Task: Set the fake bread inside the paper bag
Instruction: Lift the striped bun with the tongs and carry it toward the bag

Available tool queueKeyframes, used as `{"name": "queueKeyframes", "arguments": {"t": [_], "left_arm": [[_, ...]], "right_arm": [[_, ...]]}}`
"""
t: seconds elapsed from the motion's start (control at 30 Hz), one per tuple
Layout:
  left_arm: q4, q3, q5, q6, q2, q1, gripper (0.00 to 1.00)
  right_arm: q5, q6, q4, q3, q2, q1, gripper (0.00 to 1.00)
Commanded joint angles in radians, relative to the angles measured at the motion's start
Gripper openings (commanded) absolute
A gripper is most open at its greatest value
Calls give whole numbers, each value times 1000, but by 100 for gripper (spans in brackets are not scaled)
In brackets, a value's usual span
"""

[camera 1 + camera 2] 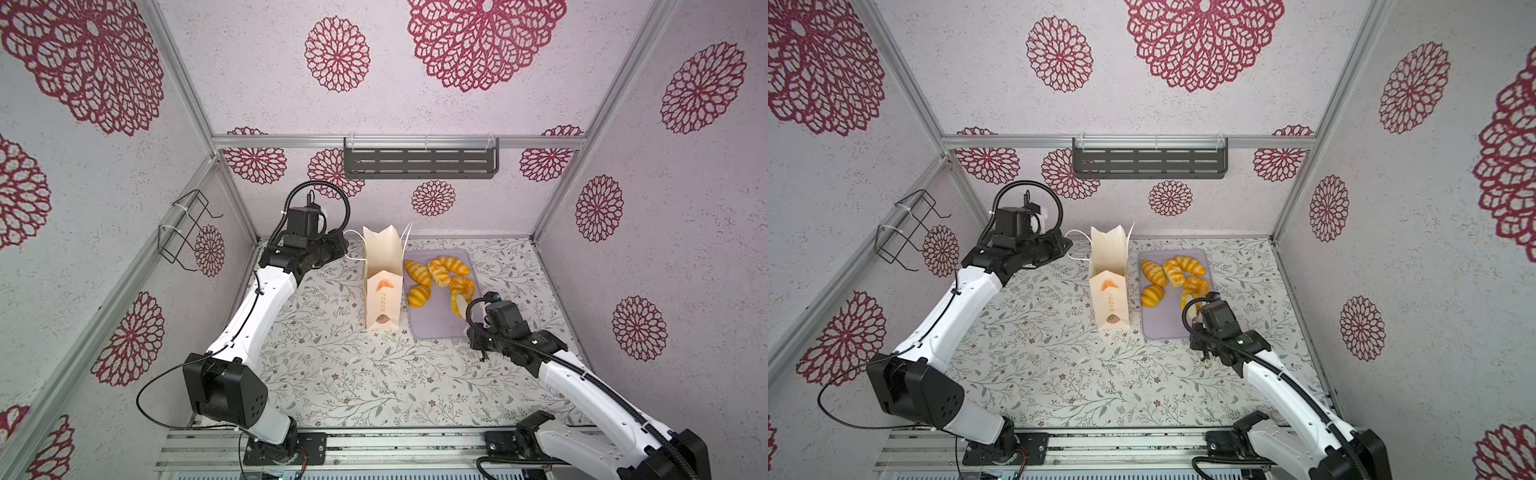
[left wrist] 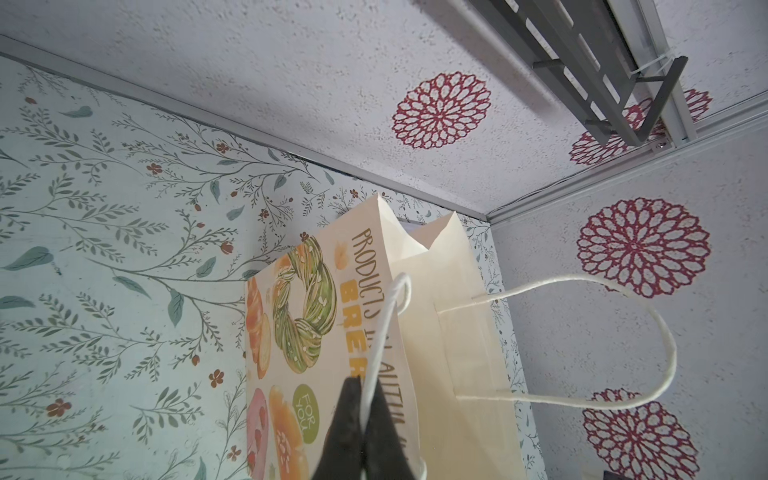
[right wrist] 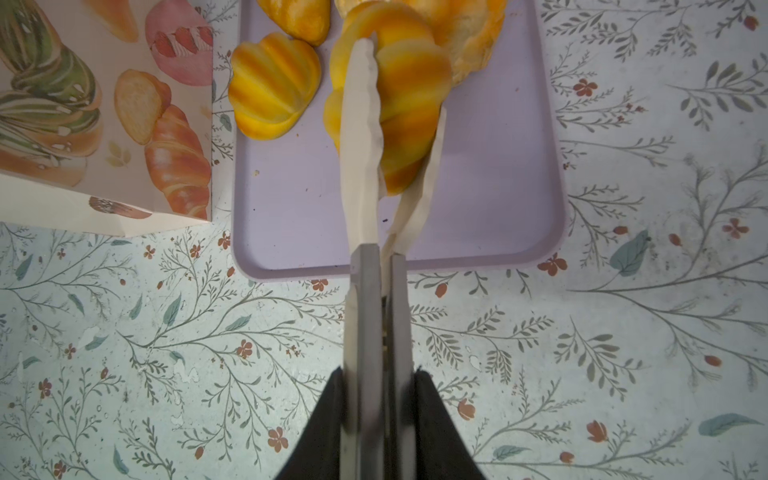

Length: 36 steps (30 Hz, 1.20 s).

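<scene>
Supporting bench: the leaf-printed bench [image 1: 332,374] fills the lower middle of both top views; a roll dropped between tray and bag would land here and, being rounded and glossy, would likely tumble out of easy reach
Paper bag: the paper bag [image 1: 384,282] stands upright at centre frame, just left of the tray, tall with a narrow mouth; a roll brought in off-centre could catch the rim, fold a wall or tip the bag, since only one cord steadies it; whether any fake bread lies inside cannot be told
Tray: the lilac tray [image 1: 436,328] lies right of the bag, its upper half holding the loose rolls [image 1: 417,272] packed close; lifting one may drag a touching neighbour over the low edge
Held roll: a striped roll [image 3: 399,104], upper middle of the right wrist view, sits between the tong tips; its smooth skin could let it swivel or squirt out during the carry
Tongs: the tongs [image 3: 361,166] press their cream tips on either side of that roll; the long arms look springy, so the squeeze at the tips is probably weak
Right fingers: the right fingers [image 3: 328,428], bottom centre, are drawn nearly together, clamping the metal tong arms; they touch no bread
Left fingers: the left fingers [image 2: 345,415], bottom centre of the left wrist view, are pressed together, pinching the cord
Cord handle: the white cord handle [image 2: 386,316] runs from those fingers up to the bag's near wall; a hard pull might tear it or drag the bag
</scene>
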Motion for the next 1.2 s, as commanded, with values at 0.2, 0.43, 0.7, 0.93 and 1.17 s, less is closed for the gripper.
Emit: {"name": "queueKeyframes", "arguments": {"t": [0.2,0.43,0.7,0.93,1.17], "left_arm": [[7,-5,-32,35,-32,-5,0],[12,-3,-1,16,-7,-1,0],[45,-29,-1,10,-12,-3,0],[48,-29,-3,14,-22,-3,0],[29,-13,3,26,-13,-3,0]], "right_arm": [[4,116,225,-41,-53,0,0],[-36,138,279,-29,-88,3,0],[-87,110,209,58,-91,2,0],[-84,109,205,85,-172,2,0],[-88,74,259,97,-183,2,0]]}}
